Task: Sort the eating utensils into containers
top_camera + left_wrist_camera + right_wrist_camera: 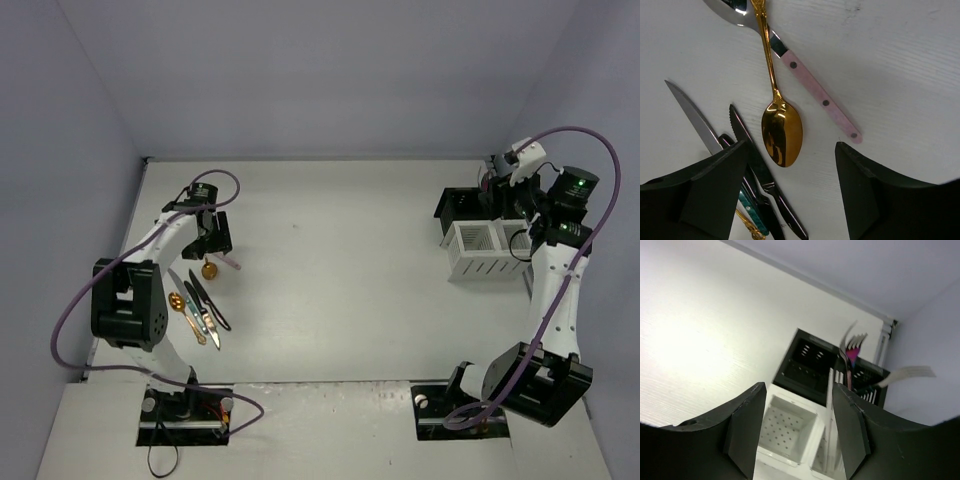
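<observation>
In the left wrist view a gold spoon (782, 132) lies on the table, crossing a pink-handled utensil (820, 97). A silver knife blade (692, 115), a black knife (760, 175) and a teal handle (752, 212) lie beside them. My left gripper (791, 150) is open and empty just above the spoon's bowl; in the top view it (212, 240) hovers over the spoon (209, 269). My right gripper (799, 390) is open and empty above the containers: an empty white bin (785, 432), a white bin holding pale sticks (829, 440), a black bin (807, 362), and a black bin with pink-handled forks (852, 352).
In the top view more knives (205, 300) and another gold spoon (178, 302) lie near the left arm. The joined bins (478, 250) stand at the table's right side next to the wall. A pale fork (910, 372) sticks out of the far black bin.
</observation>
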Motion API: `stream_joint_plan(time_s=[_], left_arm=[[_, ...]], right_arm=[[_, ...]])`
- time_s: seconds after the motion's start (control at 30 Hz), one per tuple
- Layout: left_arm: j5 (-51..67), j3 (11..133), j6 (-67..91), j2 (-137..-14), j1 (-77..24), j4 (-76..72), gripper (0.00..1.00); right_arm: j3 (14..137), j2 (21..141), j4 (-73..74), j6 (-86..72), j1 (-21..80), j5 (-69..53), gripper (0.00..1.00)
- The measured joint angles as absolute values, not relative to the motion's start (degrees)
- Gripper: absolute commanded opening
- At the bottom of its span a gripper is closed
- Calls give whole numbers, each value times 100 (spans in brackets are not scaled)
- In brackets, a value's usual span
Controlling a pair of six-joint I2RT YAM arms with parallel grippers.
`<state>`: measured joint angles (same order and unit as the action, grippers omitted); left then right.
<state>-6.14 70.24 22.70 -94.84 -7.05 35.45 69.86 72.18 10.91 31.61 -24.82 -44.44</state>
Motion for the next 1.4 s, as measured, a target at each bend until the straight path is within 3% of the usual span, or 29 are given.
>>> stream_joint_plan(time_s=[0.17, 0.87, 1.17, 1.23, 1.37, 1.4], left_arm=[[-680, 7149, 2492, -9932, -539, 3644, 47], [-554, 7930, 2550, -11011, -71, 3678, 36], [-396, 8077, 2553, -11302, 77, 3634, 28], [-345, 8081, 2562, -11311, 128, 3609, 22], [-194, 8079, 2581, -11314, 163, 3585, 0], [-146, 8077, 2593, -11314, 163, 3581, 0]], right_arm=[[6989, 6885, 1094, 2914, -2236, -4501, 53], [6989, 6873, 1140, 2700, -2233, -4505, 53], [7123, 6879, 1159, 2700, -2233, -4515, 53], [7176, 6879, 1166, 2700, -2233, -4541, 53], [7300, 6864, 1177, 2701, -2201, -4643, 56], [7326, 6854, 1179, 2703, -2198, -4673, 57]])
